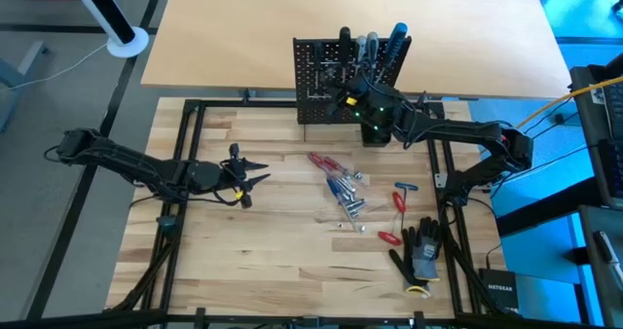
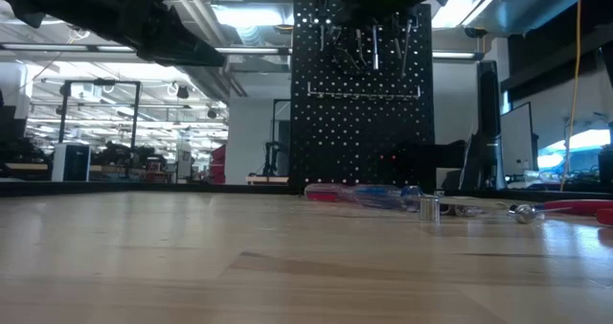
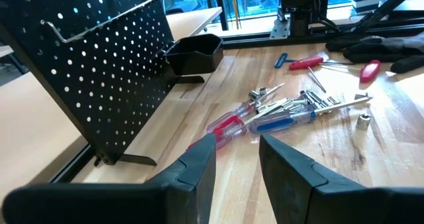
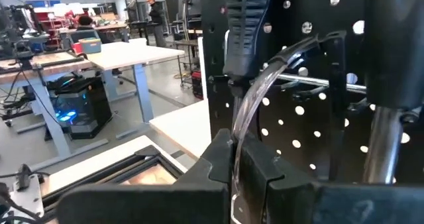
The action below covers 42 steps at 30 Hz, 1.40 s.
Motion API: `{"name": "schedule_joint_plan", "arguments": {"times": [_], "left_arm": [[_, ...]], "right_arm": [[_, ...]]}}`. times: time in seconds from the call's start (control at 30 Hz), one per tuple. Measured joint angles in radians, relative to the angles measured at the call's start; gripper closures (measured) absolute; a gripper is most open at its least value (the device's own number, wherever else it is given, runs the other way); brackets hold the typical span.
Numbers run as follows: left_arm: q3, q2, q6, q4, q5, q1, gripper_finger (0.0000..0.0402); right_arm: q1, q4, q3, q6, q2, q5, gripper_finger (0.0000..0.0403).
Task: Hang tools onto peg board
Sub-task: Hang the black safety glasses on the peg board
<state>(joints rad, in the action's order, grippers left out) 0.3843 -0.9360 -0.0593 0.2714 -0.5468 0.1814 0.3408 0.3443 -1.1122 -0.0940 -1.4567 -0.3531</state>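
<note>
Counter (image 1: 273,261) of pale wood planks, carrying everything in view. Peg board (image 1: 326,81) stands upright on its short stand at the far edge of the counter; several tools hang from its upper rows, handles up and metal shafts pointing down, as the low view shows. Small black cup (image 3: 194,54) is mounted on the peg board just above the board's foot; its contents cannot be seen. Black gloves (image 1: 421,254) lie near the right front corner. Loose tools (image 1: 343,188) lie flat in a scattered group at mid-counter: a red-handled screwdriver (image 3: 225,127) and a blue-handled screwdriver (image 3: 278,122) lie side by side, touching, their long axes running roughly diagonally across the counter, with small metal bits around them. Red-handled pieces (image 1: 399,201) lie nearer the gloves. Right gripper (image 1: 362,103) is up against the board's upper part, jaws closed on a clear-handled tool (image 4: 255,111). Left gripper (image 1: 255,172) hovers over the left half of the counter, jaws parted and holding nothing, pointing toward the loose tools.
</note>
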Motion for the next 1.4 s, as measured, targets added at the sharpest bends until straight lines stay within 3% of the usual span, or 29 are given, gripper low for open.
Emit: {"name": "schedule_joint_plan", "arguments": {"times": [0.33,0.73,1.4], "left_arm": [[0.000,0.000,0.000,-0.003,0.000,0.000,0.0295],[0.000,0.000,0.000,0.001,0.000,0.000,0.0295],[0.000,0.000,0.000,0.002,0.000,0.000,0.0295]], "right_arm": [[0.000,-0.010,0.001,0.020,0.000,0.136,0.0391],[0.001,-0.007,0.001,0.049,0.000,0.067,0.0391],[0.032,-0.028,-0.001,0.040,-0.027,0.084,0.0391]]}}
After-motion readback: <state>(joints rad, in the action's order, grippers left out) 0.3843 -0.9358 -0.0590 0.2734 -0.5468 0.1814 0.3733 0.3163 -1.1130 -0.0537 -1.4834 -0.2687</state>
